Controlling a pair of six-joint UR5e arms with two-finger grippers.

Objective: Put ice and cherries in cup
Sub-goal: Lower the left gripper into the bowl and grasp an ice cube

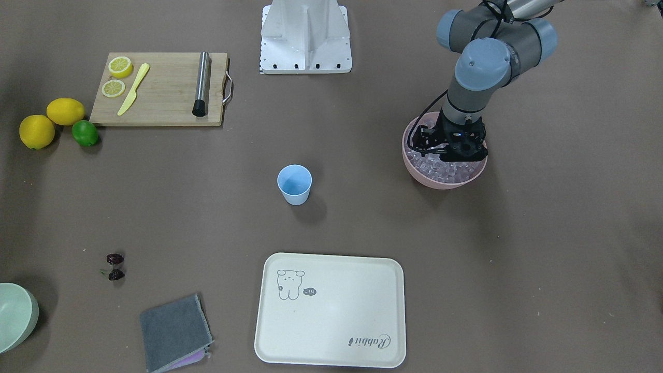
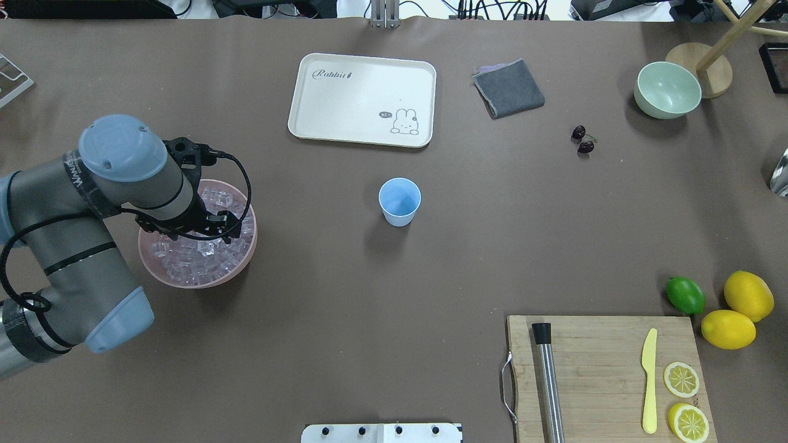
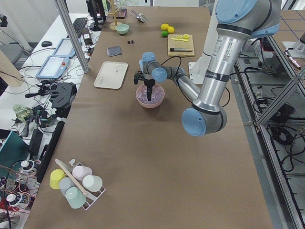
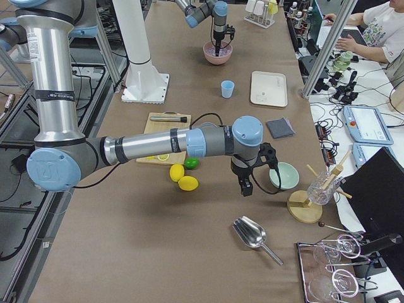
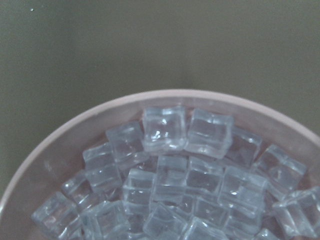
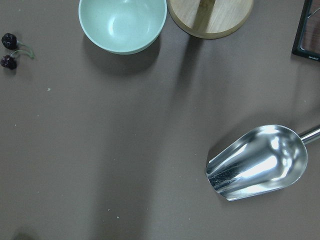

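Note:
The light blue cup (image 2: pixel 400 201) stands upright at the table's middle, with nothing visible inside. The ice (image 5: pixel 170 165) is a heap of clear cubes in a pink bowl (image 2: pixel 184 284) at my left. My left gripper (image 2: pixel 206 232) points down into that bowl just over the cubes; its fingers are open. The cherries (image 2: pixel 582 140) lie on the table far right of the cup and show in the right wrist view (image 6: pixel 8 50). My right gripper (image 4: pixel 245 187) hangs above bare table, and it is open.
A cream tray (image 2: pixel 363 98) and a grey cloth (image 2: pixel 508 88) lie beyond the cup. A pale green bowl (image 2: pixel 667 90), a wooden stand (image 2: pixel 702 67) and a metal scoop (image 6: pixel 257 162) sit at the far right. A cutting board (image 2: pixel 603 369), lemons and a lime (image 2: pixel 685 295) are near right.

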